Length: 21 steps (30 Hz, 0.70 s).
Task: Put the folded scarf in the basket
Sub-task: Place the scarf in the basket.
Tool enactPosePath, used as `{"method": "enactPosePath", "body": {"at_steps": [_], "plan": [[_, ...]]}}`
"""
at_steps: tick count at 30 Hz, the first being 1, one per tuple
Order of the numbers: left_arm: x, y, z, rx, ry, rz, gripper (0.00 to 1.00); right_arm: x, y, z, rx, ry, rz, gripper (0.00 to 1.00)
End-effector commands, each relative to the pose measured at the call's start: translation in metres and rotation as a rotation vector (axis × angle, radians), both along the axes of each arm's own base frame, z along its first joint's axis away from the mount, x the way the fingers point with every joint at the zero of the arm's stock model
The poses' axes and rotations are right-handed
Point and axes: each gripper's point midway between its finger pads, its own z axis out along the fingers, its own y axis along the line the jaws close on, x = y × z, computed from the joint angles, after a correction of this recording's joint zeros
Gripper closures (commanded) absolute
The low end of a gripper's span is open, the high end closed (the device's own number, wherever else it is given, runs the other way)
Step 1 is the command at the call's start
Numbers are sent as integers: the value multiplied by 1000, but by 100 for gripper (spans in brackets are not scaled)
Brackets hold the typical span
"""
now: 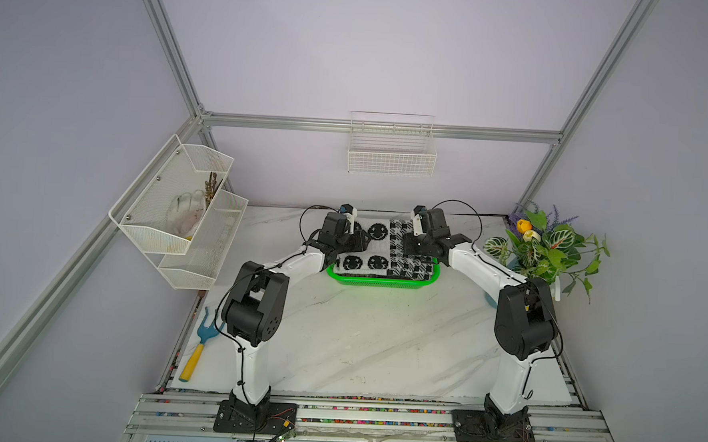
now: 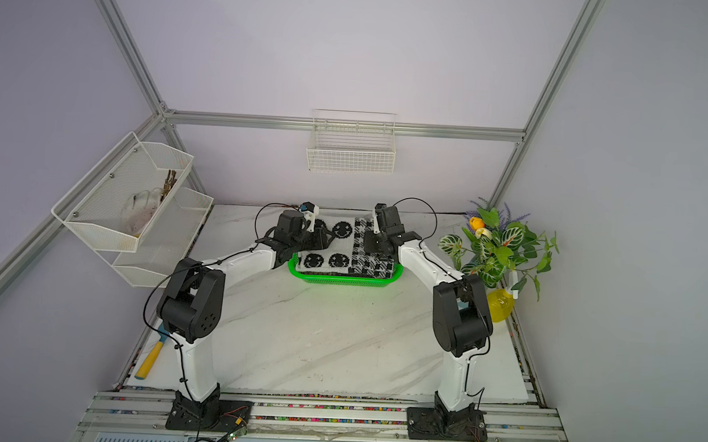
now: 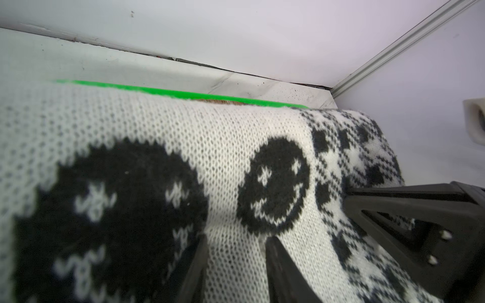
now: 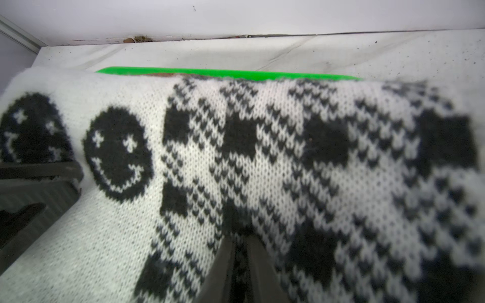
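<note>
Top views both show my two arms reaching from the near edge of the table (image 1: 358, 338) toward the middle of its far edge, where the bright green basket (image 1: 382, 282) stands. The scarf (image 1: 378, 248), white knit with black smiley faces on one half and black checks on the other, lies folded over the basket. Its near edge sits inside the near rim; whether it rests flat on the bottom I cannot tell. My left gripper (image 1: 357, 241) is on the smiley half and my right gripper (image 1: 411, 250) on the checked half, both down on the cloth. A wire basket (image 1: 391, 149) hangs on the back wall, a mesh rack (image 1: 178, 208) on the left wall, and a plant (image 1: 546, 248) stands at the far right corner.

Left wrist view: my left gripper (image 3: 236, 237) has its fingers (image 3: 278, 262) set a little apart with white knit lying loose between them, so it does not hold the scarf (image 3: 183, 126). Beyond the cloth runs the far rim of the basket (image 3: 170, 91), and the right gripper (image 3: 420, 223) sits on the checked part.

Right wrist view: my right gripper (image 4: 240, 238) is almost closed, with a thin fold of checked knit caught between its fingers (image 4: 223, 262). The scarf (image 4: 262, 157) fills most of the picture. The green rim of the basket (image 4: 223, 72) shows just past its far edge, and the left gripper (image 4: 39, 178) is by the smiley faces
</note>
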Motion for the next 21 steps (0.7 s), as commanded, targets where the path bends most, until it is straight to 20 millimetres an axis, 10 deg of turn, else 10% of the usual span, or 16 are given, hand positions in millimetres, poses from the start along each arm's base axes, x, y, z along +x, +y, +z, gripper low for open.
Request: {"method": "enactPosePath", "body": {"at_steps": [1,13,21], "plan": [[-6,18,40,7,-69,26,58,-10,-11,33,-7,-61,-17,84],[-21,39,15,25,-18,57,57,-25,-16,9,-25,-19,-17,82],[-62,80,105,84,-209,129,44,-75,-10,109,37,-220,47,57]]}}
